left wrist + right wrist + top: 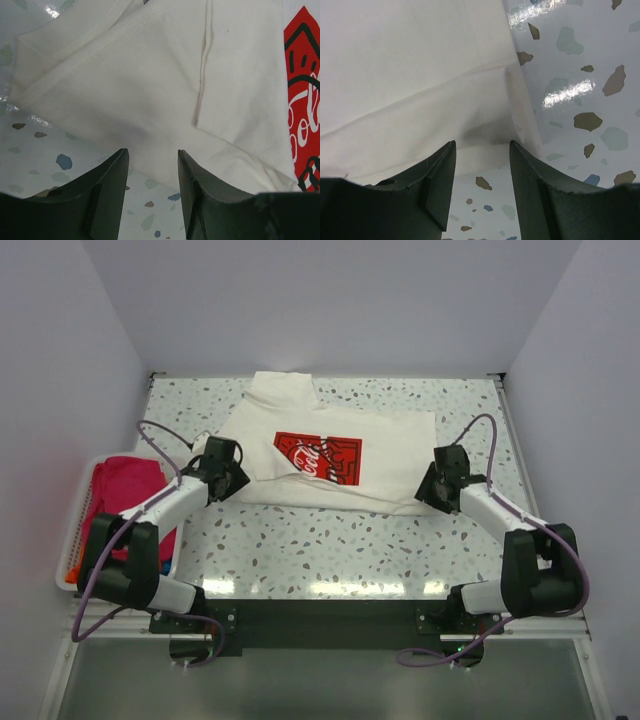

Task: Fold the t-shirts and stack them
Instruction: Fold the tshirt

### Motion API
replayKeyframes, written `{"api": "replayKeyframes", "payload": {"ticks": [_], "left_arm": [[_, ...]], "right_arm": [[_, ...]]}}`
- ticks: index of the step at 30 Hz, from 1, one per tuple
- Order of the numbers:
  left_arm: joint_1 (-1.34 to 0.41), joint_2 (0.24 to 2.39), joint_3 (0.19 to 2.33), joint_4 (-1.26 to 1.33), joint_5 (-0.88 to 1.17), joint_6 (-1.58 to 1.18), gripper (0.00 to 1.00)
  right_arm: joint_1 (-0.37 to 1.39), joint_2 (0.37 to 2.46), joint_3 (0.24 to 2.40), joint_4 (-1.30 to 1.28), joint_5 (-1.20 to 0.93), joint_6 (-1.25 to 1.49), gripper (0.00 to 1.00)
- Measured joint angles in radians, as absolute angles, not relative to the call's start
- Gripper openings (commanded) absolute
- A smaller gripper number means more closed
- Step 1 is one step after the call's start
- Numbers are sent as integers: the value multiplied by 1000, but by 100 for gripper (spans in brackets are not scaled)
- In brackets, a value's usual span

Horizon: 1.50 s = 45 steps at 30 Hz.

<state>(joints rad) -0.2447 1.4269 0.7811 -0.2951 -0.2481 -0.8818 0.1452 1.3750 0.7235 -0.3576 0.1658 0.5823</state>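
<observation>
- Top external view: a white t-shirt (pixel 400 450) is seen lying on the far half of the speckled table (pixel 330 540), near its middle, with the red chest print (pixel 318 457) turned upward.
- The shirt is not spread flat: a narrower part is laid toward the far left, and the left side of the print is crossed by a slanting fold of white cloth.
- The left gripper (pixel 240 483) is set low at the shirt's near left edge.
- In the left wrist view its two dark fingers (pixel 107 185) are held apart. The cloth's hemmed edge is seen between and just beyond the tips, with bare table below it, so nothing is clamped.
- The right gripper (pixel 430 490) is set low at the shirt's near right corner.
- In the right wrist view its jaws are likewise parted. The corner of the white cloth is framed between the tips, and no grip on it is made.
- A white slatted basket (pixel 72 540) is placed beside the table's left edge, well apart from the white shirt.
- A magenta t-shirt (pixel 125 480) is bunched inside the basket, and a strip of orange cloth (pixel 72 570) is visible at its near end.
</observation>
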Motion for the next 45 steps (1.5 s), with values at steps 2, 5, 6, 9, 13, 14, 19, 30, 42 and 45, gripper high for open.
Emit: {"api": "replayKeyframes", "payload": {"ticks": [2, 5, 6, 9, 13, 14, 19, 30, 42, 45], "left_arm": [[-245, 1428, 775, -295, -248, -883, 49], [-245, 1433, 772, -295, -248, -884, 49], [-245, 1435, 772, -295, -248, -884, 49], [-245, 1440, 772, -294, -248, -890, 49], [-245, 1441, 772, -294, -248, -898, 49], [-245, 1442, 772, -294, -248, -898, 49], [-245, 1444, 772, -295, -249, -899, 49], [-244, 1446, 772, -302, -255, -899, 48], [-243, 1446, 772, -309, -257, -898, 50], [-243, 1446, 772, -309, -257, -897, 50]], "right_arm": [[145, 1380, 723, -353, 168, 582, 51], [145, 1399, 723, -344, 170, 582, 49], [145, 1406, 723, -342, 170, 582, 46], [145, 1422, 723, -338, 173, 581, 30], [145, 1426, 723, -337, 176, 579, 17], [145, 1426, 723, -337, 177, 579, 14], [145, 1426, 727, -344, 184, 574, 0], [141, 1450, 823, -353, 183, 572, 0], [137, 1402, 802, -373, 206, 542, 34], [137, 1376, 785, -383, 222, 538, 33]]}}
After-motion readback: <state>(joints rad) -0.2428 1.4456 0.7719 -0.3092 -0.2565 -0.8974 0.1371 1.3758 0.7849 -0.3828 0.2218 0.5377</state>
